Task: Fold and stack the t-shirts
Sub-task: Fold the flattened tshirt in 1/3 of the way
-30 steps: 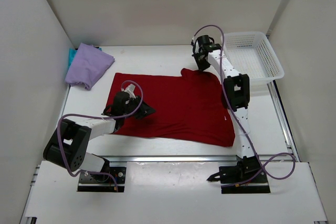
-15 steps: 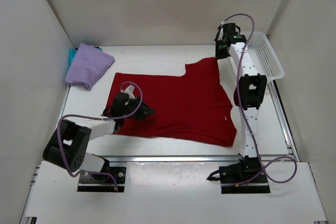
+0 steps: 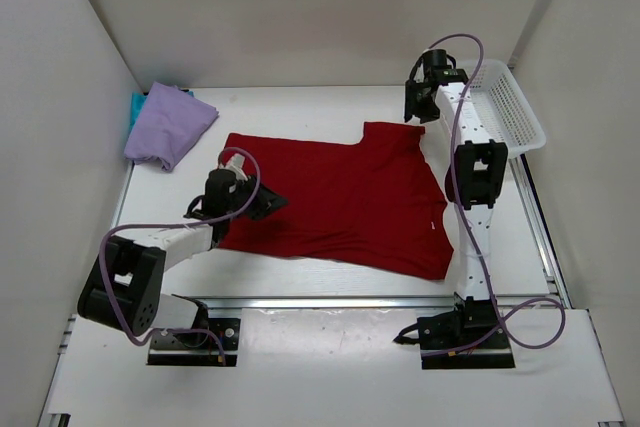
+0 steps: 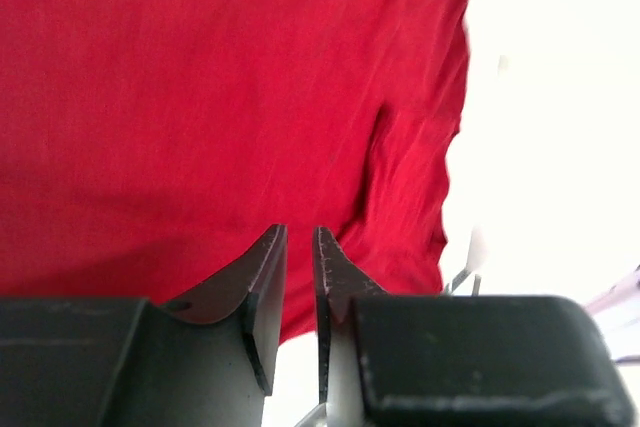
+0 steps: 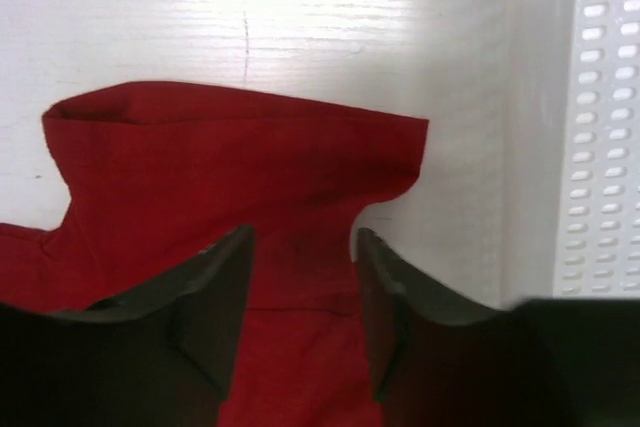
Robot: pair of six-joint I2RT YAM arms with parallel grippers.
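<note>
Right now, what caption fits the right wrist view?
Open right gripper hovers over a sleeve of the red t-shirt, beside the white mesh basket.

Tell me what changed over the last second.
The right gripper carried the red shirt's sleeve outward toward the basket, unfolding it off the body, then opened and let it go; the sleeve now lies flat. The left gripper shifted slightly at the shirt's left edge. The lavender shirt and the basket stayed put.
</note>
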